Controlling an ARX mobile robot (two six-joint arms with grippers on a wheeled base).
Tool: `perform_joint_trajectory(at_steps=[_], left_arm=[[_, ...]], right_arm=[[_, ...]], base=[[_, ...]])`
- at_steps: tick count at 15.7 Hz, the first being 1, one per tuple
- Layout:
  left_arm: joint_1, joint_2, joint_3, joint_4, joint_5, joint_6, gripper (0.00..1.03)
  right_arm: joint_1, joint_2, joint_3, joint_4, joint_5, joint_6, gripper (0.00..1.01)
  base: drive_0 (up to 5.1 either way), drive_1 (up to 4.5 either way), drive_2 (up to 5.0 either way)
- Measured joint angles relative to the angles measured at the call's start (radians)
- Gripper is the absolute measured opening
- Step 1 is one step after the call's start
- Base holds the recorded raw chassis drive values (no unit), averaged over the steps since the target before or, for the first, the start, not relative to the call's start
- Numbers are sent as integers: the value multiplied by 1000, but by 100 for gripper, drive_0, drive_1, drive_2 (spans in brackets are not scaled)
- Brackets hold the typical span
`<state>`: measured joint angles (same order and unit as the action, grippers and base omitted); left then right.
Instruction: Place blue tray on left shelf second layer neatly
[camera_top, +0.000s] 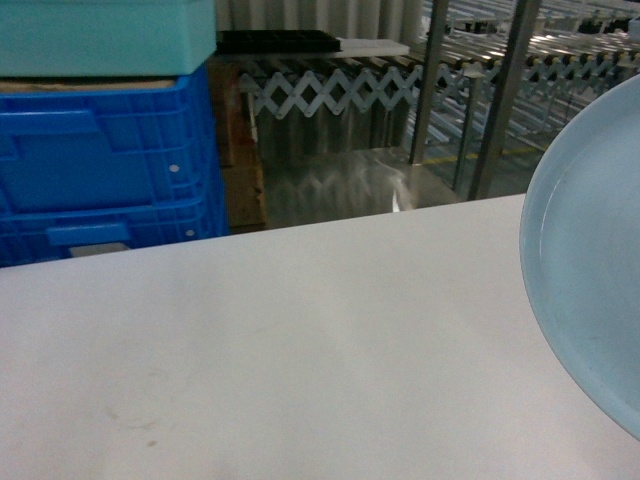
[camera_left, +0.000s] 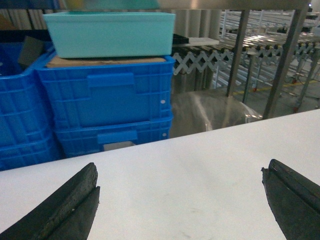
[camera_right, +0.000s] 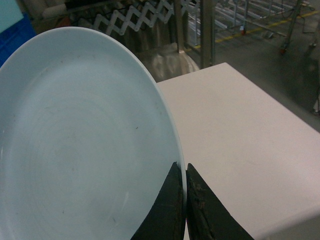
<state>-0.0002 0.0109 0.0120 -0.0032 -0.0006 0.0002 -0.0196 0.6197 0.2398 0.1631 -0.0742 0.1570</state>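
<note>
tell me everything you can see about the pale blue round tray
The pale sky-blue round tray looks like smooth glossy plastic, shallow, with a low raised rim and faint concentric rings inside. It is empty, apart from small dark specks. The right gripper is shut on its rim, holding it tilted above the white table, at the right edge of the head view.

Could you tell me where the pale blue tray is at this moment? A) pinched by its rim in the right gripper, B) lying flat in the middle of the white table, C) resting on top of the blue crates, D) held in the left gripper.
A: in the right wrist view, the right gripper has its fingers closed on the rim of the blue tray; the left gripper is open and empty.
</note>
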Motion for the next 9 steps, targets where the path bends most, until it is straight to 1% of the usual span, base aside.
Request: perform_joint_trajectory(at_steps=[4, 6, 7, 9], left_arm=[[0, 0, 0, -2, -3, 0, 98], [0, 0, 0, -1, 6, 0, 98], [0, 0, 0, 0, 6, 0, 98], [0, 0, 0, -1, 1, 0, 98]], right_arm=[[0, 0, 0, 0, 0, 0, 2], [0, 0, 0, 0, 2, 0, 2], [-2, 0, 0, -5, 15, 0, 2], [0, 0, 0, -3, 3, 0, 2]], base=[[323, -423, -423], [328, -418, -418], [-133, -133, -133], [-156, -156, -156]])
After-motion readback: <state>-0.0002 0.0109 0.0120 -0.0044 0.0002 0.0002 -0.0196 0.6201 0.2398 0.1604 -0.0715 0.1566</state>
